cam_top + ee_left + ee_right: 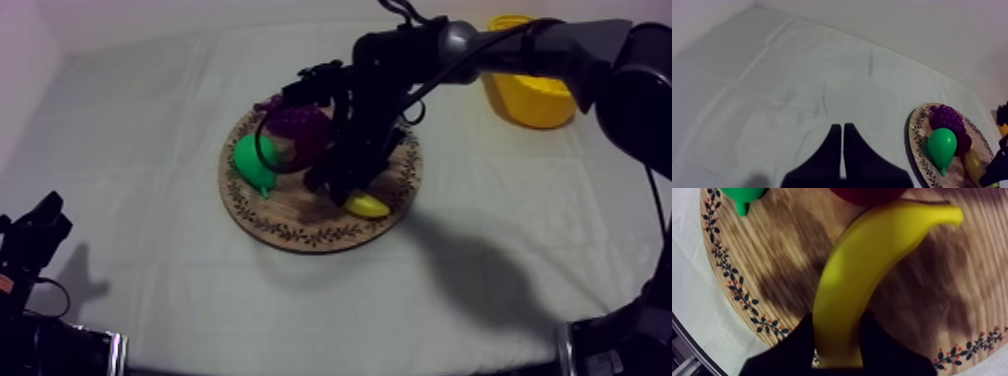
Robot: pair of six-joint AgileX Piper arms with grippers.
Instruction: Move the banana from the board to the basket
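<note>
Pinches the banana (pixel 872 263) with the right claw (pixel 342 193) at the wooden board (pixel 300 228) 4 o'clock edge. Holds the left claw (pixel 843 150) pressed together over the bare counter (pixel 150 250) at 8 o'clock. Has the yellow basket (pixel 530 100) at 1 o'clock, well apart from the board.

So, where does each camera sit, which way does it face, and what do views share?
Top view: overhead, slanting down on the wooden board and yellow basket; right arm enters upper right.
Left wrist view: on my left arm, facing across the cloth; left gripper shut.
Right wrist view: on my right arm, close over the banana; right gripper closing on it.
Shared: all three show the board, banana and pear.
</note>
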